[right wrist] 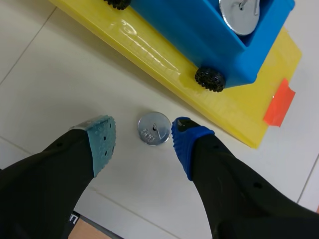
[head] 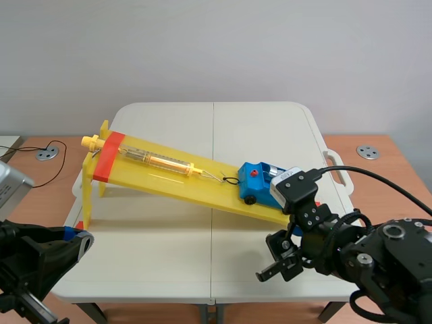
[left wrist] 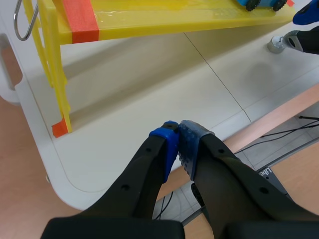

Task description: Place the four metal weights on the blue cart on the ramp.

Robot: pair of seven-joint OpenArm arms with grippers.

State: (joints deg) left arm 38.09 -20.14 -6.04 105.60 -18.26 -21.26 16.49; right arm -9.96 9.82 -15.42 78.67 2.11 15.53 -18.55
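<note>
The blue cart (head: 253,181) sits low on the yellow ramp (head: 169,177), and a round metal weight (right wrist: 246,15) lies in its tray (right wrist: 199,30). A second metal weight (right wrist: 154,128) rests flat on the white table just below the ramp's edge. My right gripper (right wrist: 142,130) is open around it, its blue pad (right wrist: 182,132) almost touching the weight. From the left wrist view that weight (left wrist: 274,46) shows far off, beside the right gripper (left wrist: 304,42). My left gripper (left wrist: 177,135) is shut on nothing, raised above the table's front left corner (head: 75,241).
A spring scale (head: 165,160) lies along the ramp, hooked to the cart by a string. Red tape (head: 108,156) bands the ramp's raised end, which stands on yellow legs (left wrist: 57,74). Wooden desks flank the white table (head: 202,128); a cable (head: 40,177) runs at left.
</note>
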